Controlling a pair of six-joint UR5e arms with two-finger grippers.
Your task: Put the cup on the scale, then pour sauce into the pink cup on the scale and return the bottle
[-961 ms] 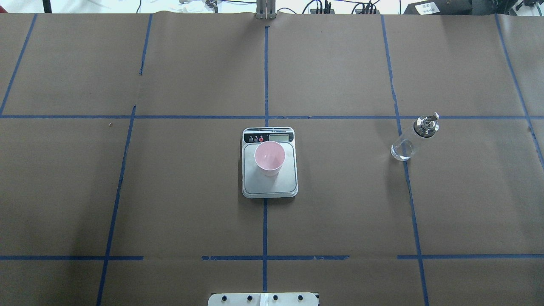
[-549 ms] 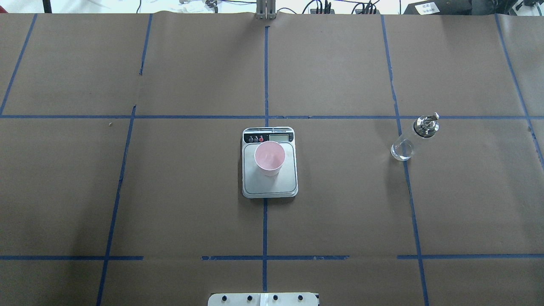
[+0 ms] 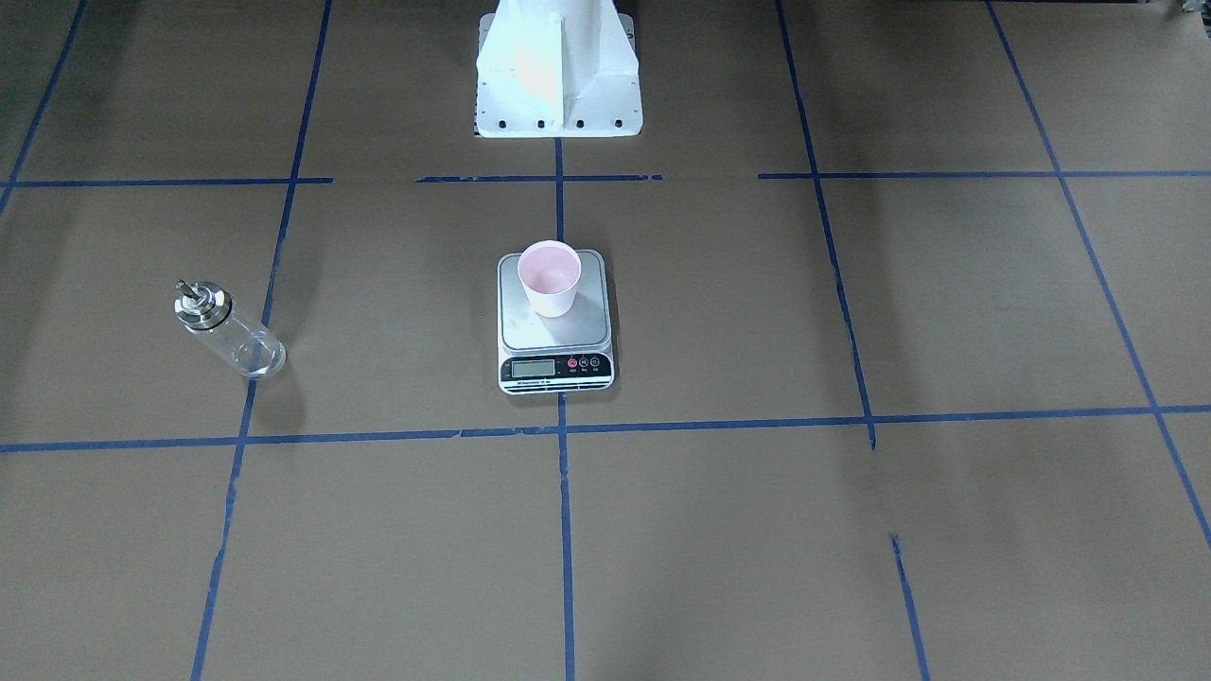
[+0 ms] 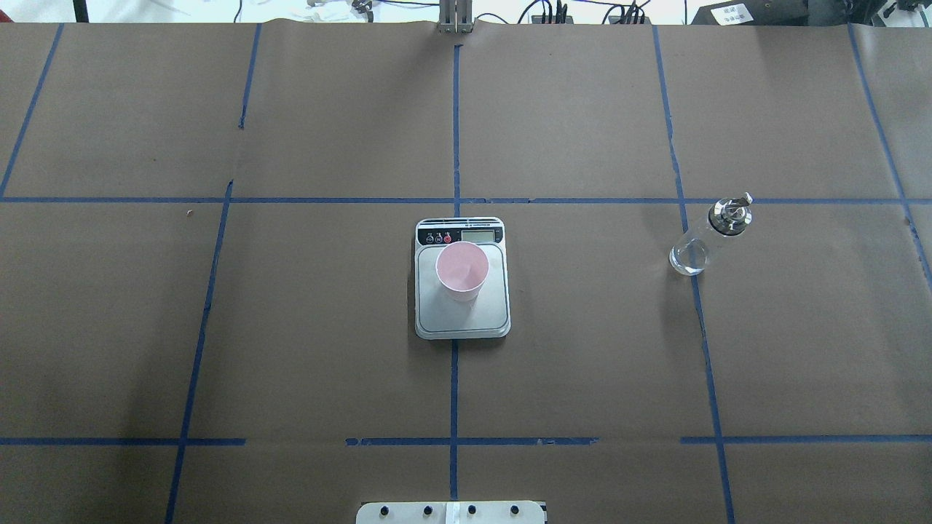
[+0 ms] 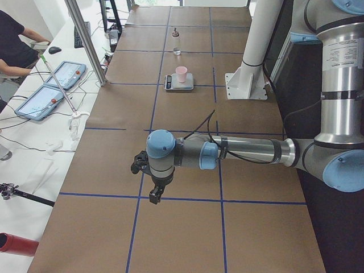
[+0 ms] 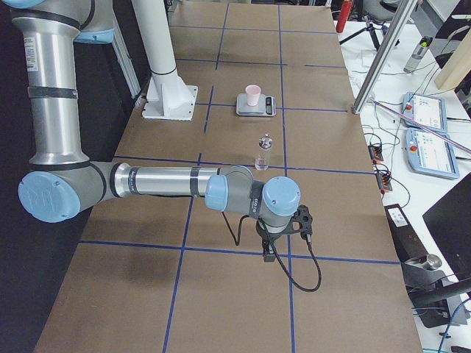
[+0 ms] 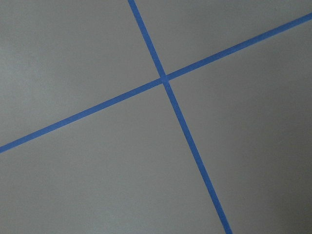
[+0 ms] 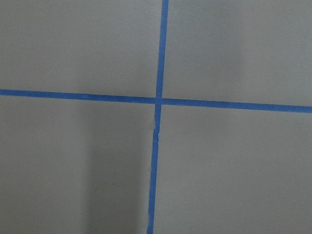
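The pink cup (image 4: 461,271) stands upright on the silver scale (image 4: 463,322) at the table's centre, also seen as the cup (image 3: 550,276) on the scale (image 3: 555,333). The clear glass bottle (image 4: 710,236) with a metal spout stands upright on the paper, far to the robot's right of the scale, untouched. The sauce is too clear to make out. My left gripper (image 5: 154,196) hangs over the table's left end, far from the cup (image 5: 181,73). My right gripper (image 6: 268,254) hangs over the right end, nearer than the bottle (image 6: 263,152). I cannot tell whether either is open or shut. Both wrist views show only tape crossings.
Brown paper with a blue tape grid covers the table. The white robot pedestal (image 3: 558,66) stands behind the scale. Beyond the far table edge are a metal pole (image 5: 86,40), blue tablets (image 5: 67,74) and a seated person (image 5: 14,45).
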